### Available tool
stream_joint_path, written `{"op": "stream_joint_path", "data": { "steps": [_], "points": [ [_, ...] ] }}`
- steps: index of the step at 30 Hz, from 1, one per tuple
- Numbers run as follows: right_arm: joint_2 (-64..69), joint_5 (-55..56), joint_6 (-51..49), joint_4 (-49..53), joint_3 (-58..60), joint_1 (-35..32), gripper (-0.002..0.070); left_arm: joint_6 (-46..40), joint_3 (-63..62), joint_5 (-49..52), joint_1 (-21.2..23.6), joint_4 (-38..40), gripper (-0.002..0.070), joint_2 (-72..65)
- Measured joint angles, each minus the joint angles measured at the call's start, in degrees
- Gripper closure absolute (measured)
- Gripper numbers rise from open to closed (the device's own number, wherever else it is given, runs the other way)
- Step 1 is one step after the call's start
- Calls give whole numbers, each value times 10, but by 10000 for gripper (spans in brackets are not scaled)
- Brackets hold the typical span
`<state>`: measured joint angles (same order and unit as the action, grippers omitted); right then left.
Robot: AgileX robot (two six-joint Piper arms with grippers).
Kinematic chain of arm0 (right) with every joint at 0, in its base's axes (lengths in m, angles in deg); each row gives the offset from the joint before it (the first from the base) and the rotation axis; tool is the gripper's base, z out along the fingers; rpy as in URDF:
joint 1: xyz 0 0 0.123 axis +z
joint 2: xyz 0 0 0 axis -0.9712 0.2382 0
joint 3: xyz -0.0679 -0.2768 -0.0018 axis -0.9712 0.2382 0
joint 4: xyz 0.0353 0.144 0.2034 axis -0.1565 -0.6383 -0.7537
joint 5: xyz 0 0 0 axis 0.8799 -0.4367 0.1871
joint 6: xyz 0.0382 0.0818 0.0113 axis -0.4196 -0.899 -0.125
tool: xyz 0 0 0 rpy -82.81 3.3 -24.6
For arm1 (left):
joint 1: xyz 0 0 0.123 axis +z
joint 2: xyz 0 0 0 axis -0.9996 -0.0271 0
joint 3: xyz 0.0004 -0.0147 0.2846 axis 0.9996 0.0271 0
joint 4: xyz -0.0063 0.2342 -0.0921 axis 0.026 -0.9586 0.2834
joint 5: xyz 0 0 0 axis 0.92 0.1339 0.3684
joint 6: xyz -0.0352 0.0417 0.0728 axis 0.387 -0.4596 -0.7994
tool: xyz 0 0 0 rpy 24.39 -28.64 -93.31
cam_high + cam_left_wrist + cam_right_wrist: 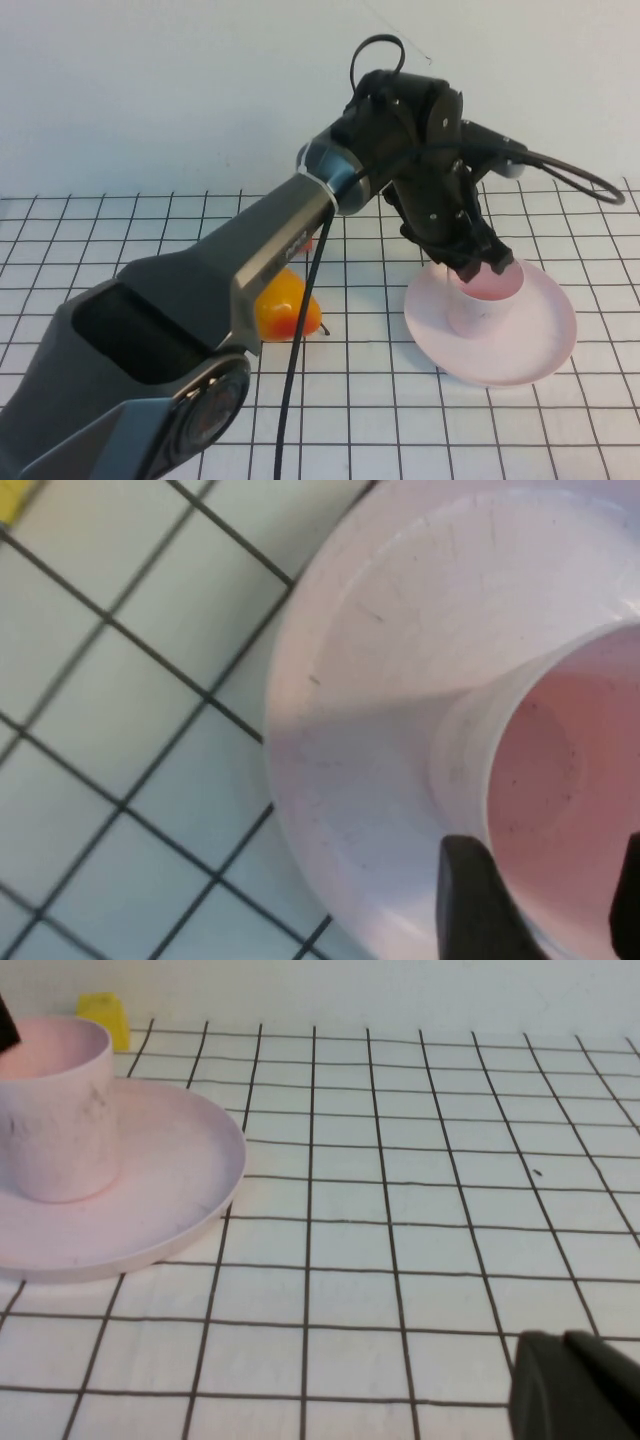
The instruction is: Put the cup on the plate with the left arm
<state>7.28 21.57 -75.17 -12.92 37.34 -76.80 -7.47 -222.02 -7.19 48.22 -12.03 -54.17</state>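
The pale pink cup (478, 308) stands upright on the pale pink plate (545, 345), left of the plate's middle. My left gripper (483, 266) is right over the cup's far rim, fingers apart. In the left wrist view one finger (475, 905) lies by the cup's wall, the other at the frame's edge, with the cup's inside (560, 750) between them and the plate (380, 670) below. The right wrist view shows the cup (55, 1110) resting on the plate (170, 1180). My right gripper (575, 1390) hovers low over the table, right of the plate, fingers together and empty.
An orange-yellow pear (285, 310) lies on the gridded table left of the plate, partly under the left arm; a yellow cube shows behind the cup in the right wrist view (103, 1017). A white wall runs along the back.
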Motion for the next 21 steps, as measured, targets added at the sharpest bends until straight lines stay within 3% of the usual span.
{"op": "stream_joint_path", "data": {
  "steps": [8, 13, 21],
  "points": [
    [0, 0, 0, 0, 0, 0, 678, 1, -25, 16, -1, -151, 635, 133],
    [0, 0, 0, 0, 0, 0, 678, 10, -26, 21, -1, -247, 669, 256],
    [0, 0, 0, 0, 0, 0, 678, 55, -12, 1, -1, -277, 674, 445]
  ]
}}
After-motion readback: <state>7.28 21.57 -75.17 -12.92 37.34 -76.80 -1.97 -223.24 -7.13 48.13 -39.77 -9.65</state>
